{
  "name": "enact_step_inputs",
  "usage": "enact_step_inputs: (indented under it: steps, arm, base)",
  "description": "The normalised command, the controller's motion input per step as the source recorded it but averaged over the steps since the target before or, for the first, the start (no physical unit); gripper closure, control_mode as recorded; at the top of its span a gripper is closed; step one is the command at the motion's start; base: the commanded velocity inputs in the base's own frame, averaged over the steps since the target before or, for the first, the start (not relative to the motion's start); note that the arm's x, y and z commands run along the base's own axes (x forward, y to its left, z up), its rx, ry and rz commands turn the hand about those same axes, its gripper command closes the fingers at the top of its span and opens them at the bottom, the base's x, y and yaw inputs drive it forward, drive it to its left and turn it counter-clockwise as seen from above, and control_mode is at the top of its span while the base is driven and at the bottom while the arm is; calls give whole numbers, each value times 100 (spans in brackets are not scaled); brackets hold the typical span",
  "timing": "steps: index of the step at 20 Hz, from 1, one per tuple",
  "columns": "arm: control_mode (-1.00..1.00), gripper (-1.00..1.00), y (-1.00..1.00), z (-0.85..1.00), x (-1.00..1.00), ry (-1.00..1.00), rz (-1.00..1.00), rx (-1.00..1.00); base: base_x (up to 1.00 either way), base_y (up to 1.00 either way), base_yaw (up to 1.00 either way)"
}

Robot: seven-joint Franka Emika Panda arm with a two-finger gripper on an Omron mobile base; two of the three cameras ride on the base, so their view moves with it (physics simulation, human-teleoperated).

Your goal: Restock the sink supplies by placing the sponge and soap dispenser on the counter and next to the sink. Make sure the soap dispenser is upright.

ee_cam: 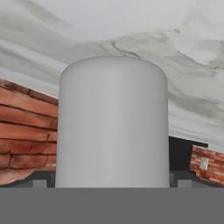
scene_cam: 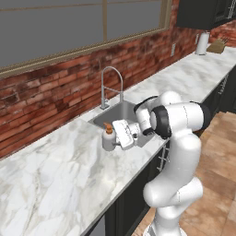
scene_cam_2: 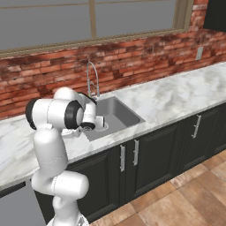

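Standing upright at the middle of the left base frame, the soap dispenser [scene_cam: 109, 137] rests on the counter [scene_cam: 55, 175] just beside the sink [scene_cam: 115, 115], its right side covered by the robot's white hand. The gripper [scene_cam: 116, 136] sits against the bottle there; its fingers are hard to make out, and the jaws stand spread wide on either side of the bottle. In the hand view the white bottle body [ee_cam: 113, 127] is cut off at the bottom, and whether the pads touch it cannot be told. In the right base view the arm hides the dispenser. An arched chrome faucet [scene_cam: 110, 85] rises behind the basin, against the red brick wall [scene_cam: 46, 101]. At the upper right of the left base frame stands a paper-towel roll [scene_cam: 202, 43]. No writing can be read.
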Motion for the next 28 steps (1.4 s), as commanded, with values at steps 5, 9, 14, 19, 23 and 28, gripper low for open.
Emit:
enact_step_inputs:
  steps: [5,9,14,19,23,28]
  arm:
    - [-100,100,-2,-23,42,-1,0,10]
    - [-100,100,0,-32,47,-4,0,14]
    - [-100,100,0,-37,36,0,0,9]
    - [-100,100,0,-29,0,-7,-3,0]
    - [-100,100,1,-24,-6,-10,-11,-1]
    - [-100,100,6,-34,0,-1,-9,-4]
  base:
    - [0,0,0]
    - [0,0,0]
    - [0,0,0]
    - [0,0,0]
    - [0,0,0]
    - [0,0,0]
